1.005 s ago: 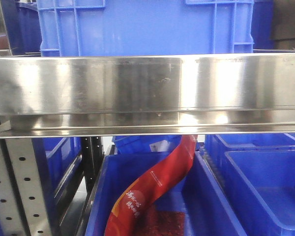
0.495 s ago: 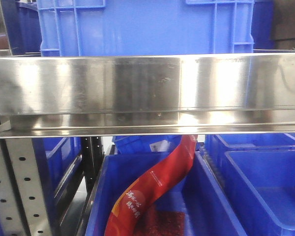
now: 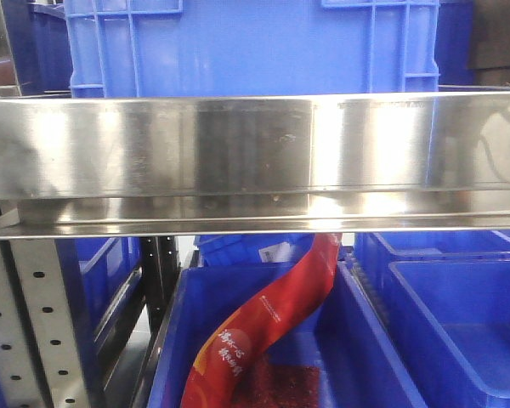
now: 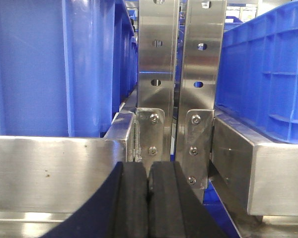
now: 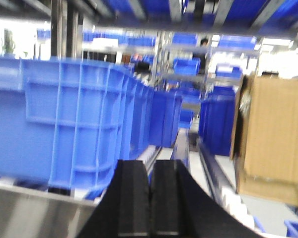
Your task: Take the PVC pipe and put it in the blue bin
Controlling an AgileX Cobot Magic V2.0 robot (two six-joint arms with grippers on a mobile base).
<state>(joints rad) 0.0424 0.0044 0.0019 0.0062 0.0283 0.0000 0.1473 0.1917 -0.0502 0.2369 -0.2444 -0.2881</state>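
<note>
No PVC pipe shows in any view. A large blue bin (image 3: 251, 47) stands on the steel shelf (image 3: 255, 144) in the front view. My left gripper (image 4: 148, 198) is shut and empty, facing the steel shelf uprights (image 4: 181, 74) between two blue bins. My right gripper (image 5: 151, 198) is shut and empty, above a steel shelf edge next to a blue bin (image 5: 64, 129). Neither gripper shows in the front view.
Below the shelf, a blue bin (image 3: 170, 340) holds a red printed bag (image 3: 263, 327). More blue bins (image 3: 459, 323) sit at the lower right. A cardboard box (image 5: 275, 144) stands right of my right gripper. A perforated upright (image 3: 30, 323) is at the lower left.
A dark reflection has appeared on the right end of the steel shelf face. Nothing else has visibly changed.
</note>
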